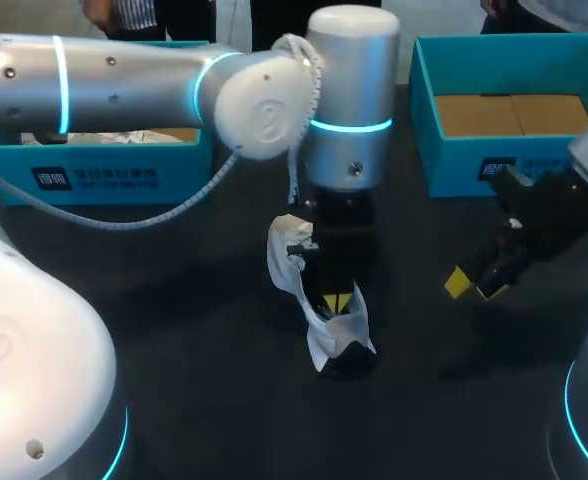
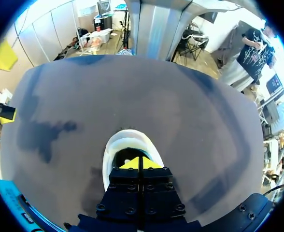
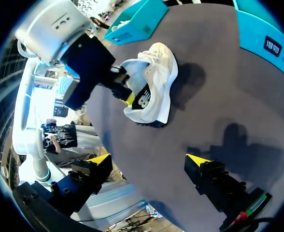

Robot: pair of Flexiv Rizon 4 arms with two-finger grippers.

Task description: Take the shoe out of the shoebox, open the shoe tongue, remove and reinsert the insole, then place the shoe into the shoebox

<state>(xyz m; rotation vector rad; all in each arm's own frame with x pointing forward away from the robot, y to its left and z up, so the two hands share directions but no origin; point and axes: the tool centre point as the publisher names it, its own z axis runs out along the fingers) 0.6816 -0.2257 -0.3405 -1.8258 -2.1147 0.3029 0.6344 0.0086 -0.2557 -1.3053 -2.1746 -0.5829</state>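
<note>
Near the middle of the frame in the head view, the white shoe (image 1: 284,265) hangs above the dark table (image 1: 214,330), outside both boxes. The left arm comes in from the left edge and drops straight down onto it. The left gripper (image 1: 336,300) has its yellow tips pushed into the shoe's opening. From its own wrist camera, the left gripper (image 2: 139,163) has both fingers pressed together with no gap, at the shoe's (image 2: 127,134) white collar. I cannot tell whether anything is pinched between them.

At the right of the frame, the right gripper (image 1: 474,287) hangs above bare table with its jaws spread wide, well apart from the shoe. Its wrist camera shows the right gripper (image 3: 149,159) holding nothing, with the shoe (image 3: 156,82) ahead of it.

One teal box (image 1: 94,165) stands at the upper left, and another teal box (image 1: 454,150), lined with brown card, stands at the upper right.
</note>
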